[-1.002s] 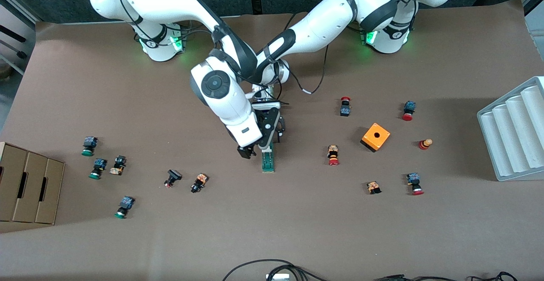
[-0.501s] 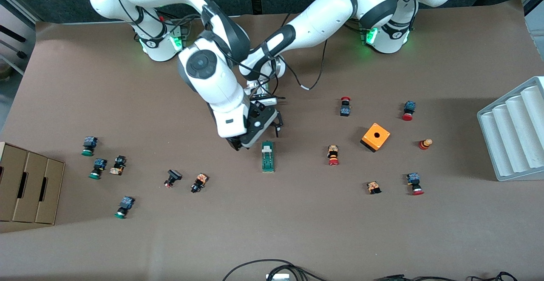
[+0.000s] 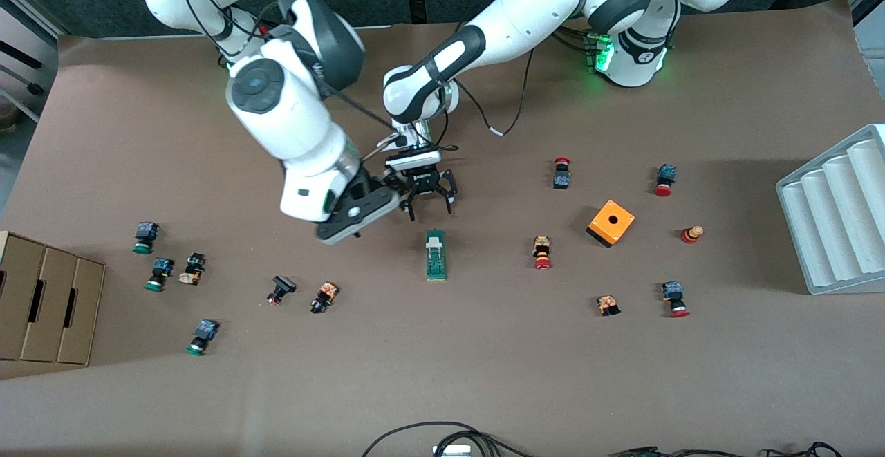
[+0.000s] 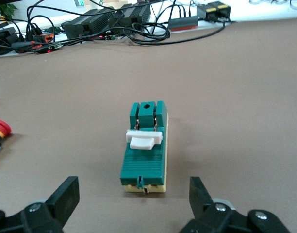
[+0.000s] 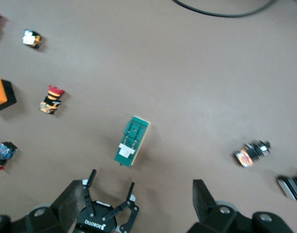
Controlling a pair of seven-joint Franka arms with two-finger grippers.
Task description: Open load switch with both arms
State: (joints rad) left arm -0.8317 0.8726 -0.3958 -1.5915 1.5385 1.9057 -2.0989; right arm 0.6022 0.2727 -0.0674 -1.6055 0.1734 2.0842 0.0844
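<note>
The load switch lies flat mid-table, a slim green block on a pale base with its white sliding piece across the top. My left gripper hangs open over the table just short of the switch's end toward the bases, touching nothing; in the left wrist view the switch lies ahead of the gap between its fingers. My right gripper is open and raised, off toward the right arm's end. The right wrist view shows the switch and the left gripper below it.
An orange cube box and several red-capped push buttons lie toward the left arm's end, near a white ridged tray. Green-capped buttons and a cardboard box lie toward the right arm's end. Cables run along the camera-side edge.
Both grippers have drawn back from the load switch: the right one rose and swung toward its own end, the left one pulled toward the bases. The switch lies where it was.
</note>
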